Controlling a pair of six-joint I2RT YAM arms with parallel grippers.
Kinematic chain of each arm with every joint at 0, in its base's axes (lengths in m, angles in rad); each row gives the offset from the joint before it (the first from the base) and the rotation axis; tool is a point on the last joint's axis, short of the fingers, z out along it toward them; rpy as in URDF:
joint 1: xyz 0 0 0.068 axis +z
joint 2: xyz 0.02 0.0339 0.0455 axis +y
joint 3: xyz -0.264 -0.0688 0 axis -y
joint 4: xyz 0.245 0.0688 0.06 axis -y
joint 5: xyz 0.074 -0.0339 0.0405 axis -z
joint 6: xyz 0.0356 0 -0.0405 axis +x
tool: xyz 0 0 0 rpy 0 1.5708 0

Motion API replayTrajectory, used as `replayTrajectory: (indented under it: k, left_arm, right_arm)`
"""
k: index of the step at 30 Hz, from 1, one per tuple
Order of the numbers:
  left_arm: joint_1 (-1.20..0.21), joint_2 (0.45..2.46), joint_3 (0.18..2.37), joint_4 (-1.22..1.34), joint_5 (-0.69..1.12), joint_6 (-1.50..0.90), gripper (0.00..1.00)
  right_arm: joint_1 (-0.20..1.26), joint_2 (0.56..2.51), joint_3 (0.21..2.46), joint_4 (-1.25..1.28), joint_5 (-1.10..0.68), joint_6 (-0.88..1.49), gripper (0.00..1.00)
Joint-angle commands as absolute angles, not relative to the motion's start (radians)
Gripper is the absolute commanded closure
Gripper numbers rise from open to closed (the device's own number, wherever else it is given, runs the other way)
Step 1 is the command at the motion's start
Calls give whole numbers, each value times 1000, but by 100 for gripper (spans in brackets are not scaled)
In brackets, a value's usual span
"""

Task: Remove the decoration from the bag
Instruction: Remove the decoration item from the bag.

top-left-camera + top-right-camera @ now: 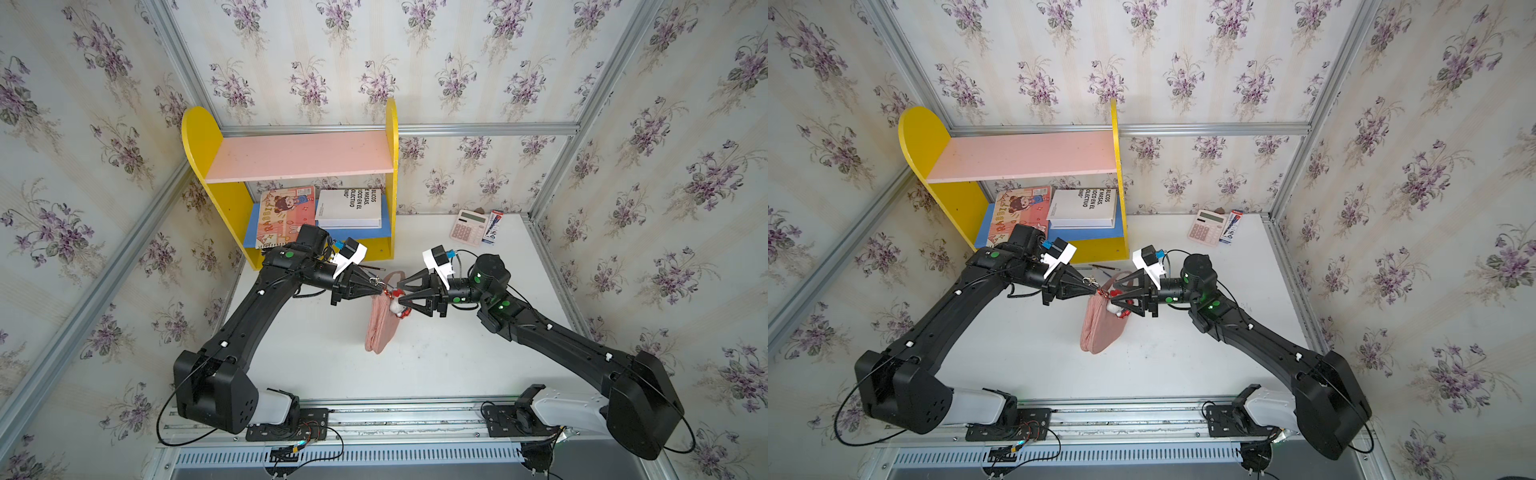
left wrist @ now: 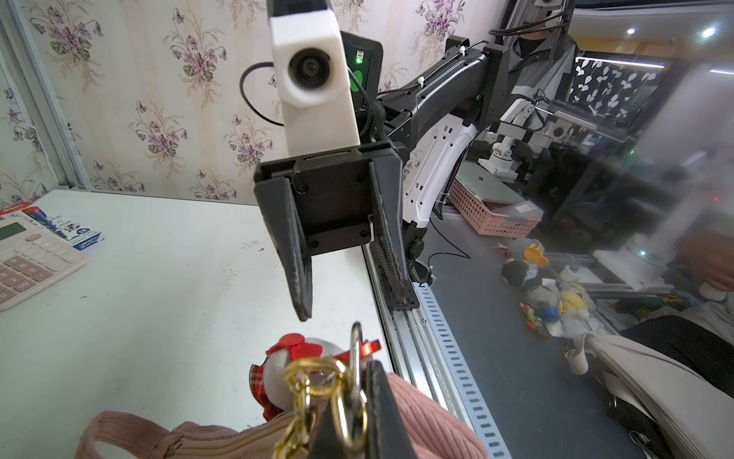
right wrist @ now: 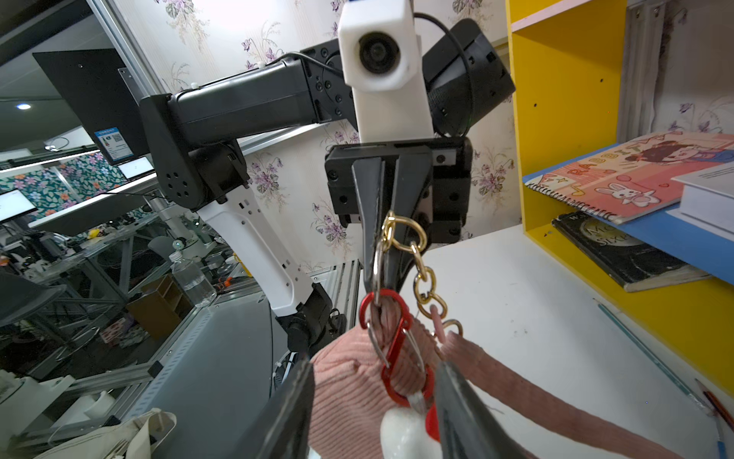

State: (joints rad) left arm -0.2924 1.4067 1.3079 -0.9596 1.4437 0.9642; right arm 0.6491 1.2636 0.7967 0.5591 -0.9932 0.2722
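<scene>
The pink ribbed bag [image 1: 380,328] [image 1: 1100,332] hangs by its top over the white table, its lower end clear of the table. My left gripper [image 1: 377,291] [image 1: 1096,289] [image 2: 357,417] is shut on the bag's silver ring [image 3: 377,262], where the gold chain [image 3: 425,278] links in. The decoration [image 1: 397,305] [image 1: 1115,307] [image 2: 294,365], a white plush with red parts, hangs from that ring by a red clasp [image 3: 393,357]. My right gripper [image 1: 401,296] [image 1: 1116,296] [image 3: 375,409] is open, one finger on each side of the clasp and plush, against the bag [image 3: 345,381].
A yellow shelf [image 1: 208,166] with books stands at the back left, close behind my left arm. A pink calculator [image 1: 468,226] and a pen box [image 1: 492,226] lie at the back right. Pencils [image 1: 1104,268] lie in front of the shelf.
</scene>
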Motion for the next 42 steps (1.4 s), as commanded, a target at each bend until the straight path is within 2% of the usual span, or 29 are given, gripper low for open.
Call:
replayTrajectory:
  k: [1,15,23,38,42]
  left_arm:
    - [-301,1407,1326,-1015,1434,1022,100]
    - [-314,1434,1336,-1028,1412,1036,100]
    - [-316,1433,1338,-1026,1411,1035,100]
    - [-318,1431,1335,-1014,1396,1032,100]
    - [-318,1428,1332,-1010,1391,1032,100]
  right_arm:
    - [654,1280,814,557,-1037,301,44]
    - [685,1354,804,689,-1081,419,44]
    - [686,1381,809,718,-1076,439,53]
    - [687,1405,822,686,-1056,434,59]
    - [686,1406,812,686,-1050,438,57]
